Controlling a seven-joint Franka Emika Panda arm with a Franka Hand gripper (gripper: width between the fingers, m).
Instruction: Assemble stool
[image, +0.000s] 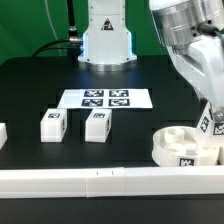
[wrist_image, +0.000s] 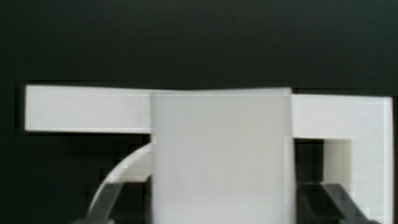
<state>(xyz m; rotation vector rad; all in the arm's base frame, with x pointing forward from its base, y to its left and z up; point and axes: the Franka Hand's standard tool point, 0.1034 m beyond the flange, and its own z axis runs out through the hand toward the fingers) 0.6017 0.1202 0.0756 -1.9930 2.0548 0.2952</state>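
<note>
The round white seat disc (image: 183, 147) lies at the exterior view's right, near the front rail, sockets facing up. My gripper (image: 206, 112) hangs just above its right rim, shut on a white leg block (image: 207, 123) that carries a tag and is tilted over the disc. In the wrist view that leg block (wrist_image: 221, 150) fills the space between my dark fingers (wrist_image: 111, 205), with the curved rim of the seat disc (wrist_image: 128, 172) showing beside it. Two more leg blocks (image: 53, 124) (image: 97, 125) stand side by side on the black table, left of centre.
The marker board (image: 105, 99) lies flat mid-table behind the two loose blocks. A long white rail (image: 90, 181) runs along the front edge, also seen as a white rail (wrist_image: 80, 108) beyond the held block. The arm's base (image: 105, 40) stands at the back.
</note>
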